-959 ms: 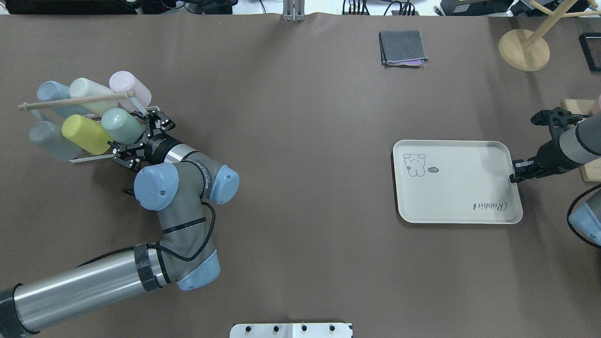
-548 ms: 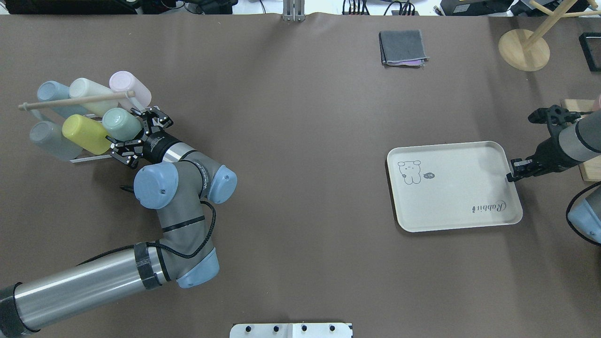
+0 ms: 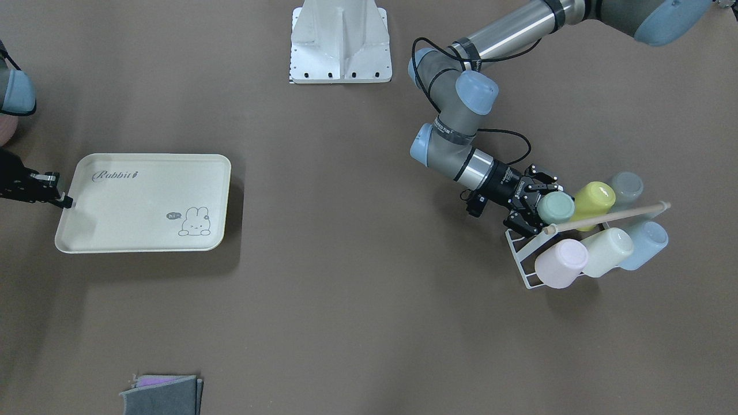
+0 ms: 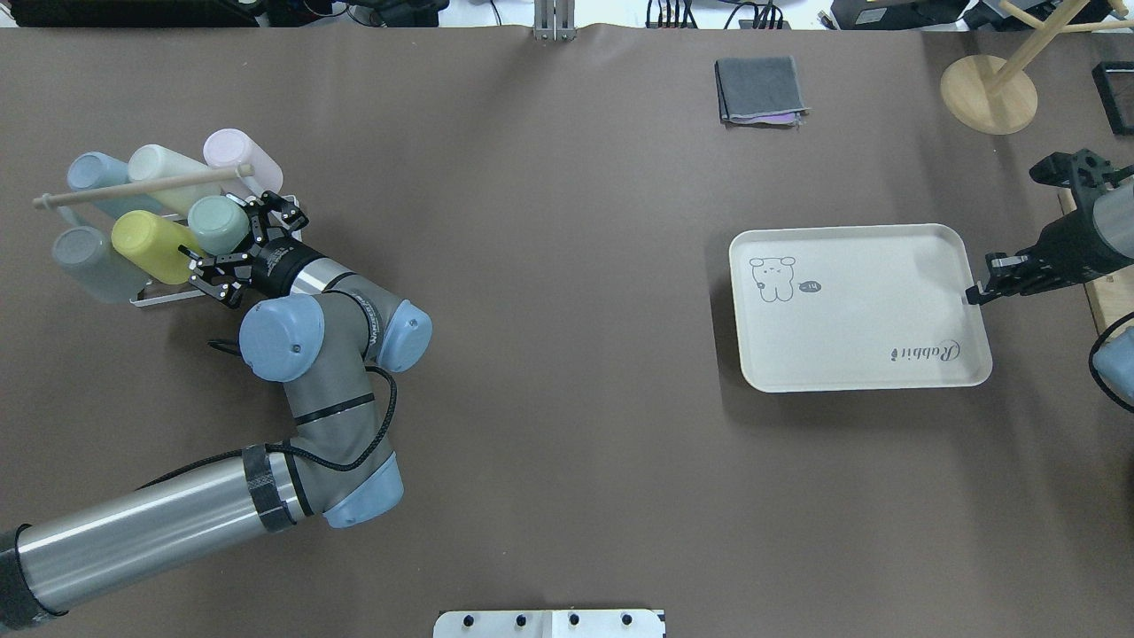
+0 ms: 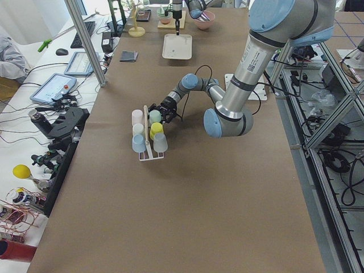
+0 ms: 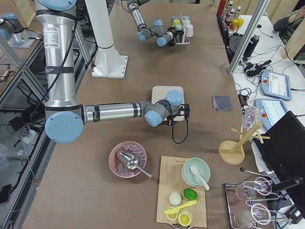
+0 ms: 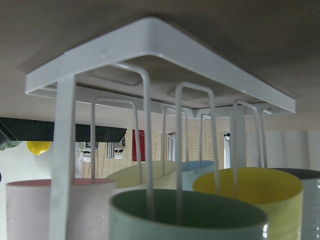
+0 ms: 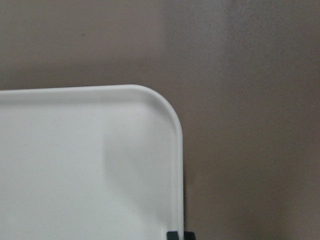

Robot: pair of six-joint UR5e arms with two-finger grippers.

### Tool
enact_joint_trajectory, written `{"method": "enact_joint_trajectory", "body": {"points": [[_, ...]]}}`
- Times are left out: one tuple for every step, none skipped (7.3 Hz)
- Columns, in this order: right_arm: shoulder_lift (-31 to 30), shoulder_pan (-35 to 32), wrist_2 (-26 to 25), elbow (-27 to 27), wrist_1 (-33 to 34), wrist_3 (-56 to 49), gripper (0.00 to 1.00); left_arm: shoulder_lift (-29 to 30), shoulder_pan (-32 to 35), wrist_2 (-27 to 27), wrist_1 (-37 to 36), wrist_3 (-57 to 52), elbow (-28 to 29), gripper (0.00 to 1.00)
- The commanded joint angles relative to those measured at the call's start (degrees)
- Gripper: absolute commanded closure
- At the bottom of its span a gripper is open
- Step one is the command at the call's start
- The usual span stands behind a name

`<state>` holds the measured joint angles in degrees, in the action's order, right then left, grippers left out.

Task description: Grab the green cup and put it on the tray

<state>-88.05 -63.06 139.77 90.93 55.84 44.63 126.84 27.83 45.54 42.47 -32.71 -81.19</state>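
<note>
Brown and matte, the surface [image 4: 567, 372] carries a white wire rack [image 7: 150, 37] near the robot's left end and a cream tray [image 4: 868, 310] near the right end, well apart from each other. On the rack six cups lie tilted on the prongs, under a wooden stick [image 4: 142, 186].

The green cup [image 4: 215, 223] is in the row nearer to the robot, at the end closest to the left arm. It is just beside the yellow cup [image 4: 149, 246], and the pink cup [image 4: 237, 152] is on its far side. So the green cup is on the rack and not on the tray.

The left fingers [image 4: 270, 211] are spread wide, one on each side of the green cup's closed end. Whether they touch it I cannot tell. In the left wrist view the green rim is close at the bottom edge, and two prongs of the rack go inside it.

The right fingers [image 4: 985, 288] are closed on the rim of the tray, at the short side near the "Rabbit" script. A folded grey cloth [image 4: 762, 89] lies near the far edge of the surface, well apart from the tray.
</note>
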Motion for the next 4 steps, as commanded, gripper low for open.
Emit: {"method": "enact_joint_trajectory", "body": {"points": [[3.8, -1.5, 2.8, -0.6, 0.0, 3.8, 1.0, 0.4, 0.0, 0.0, 0.0, -0.1, 0.6, 0.23], [6.7, -1.2, 2.7, -2.7, 0.0, 4.6, 1.0, 1.0, 0.0, 0.0, -0.1, -0.2, 0.6, 0.26], [10.5, 1.0, 2.3, -5.0, -0.1, 6.6, 1.0, 1.8, -0.1, 0.0, -0.2, -0.3, 0.7, 0.24], [13.5, 4.5, 0.0, -6.5, -0.1, 7.2, 1.0, 2.5, -0.3, 0.0, -0.5, -0.1, 1.9, 0.19]]}}
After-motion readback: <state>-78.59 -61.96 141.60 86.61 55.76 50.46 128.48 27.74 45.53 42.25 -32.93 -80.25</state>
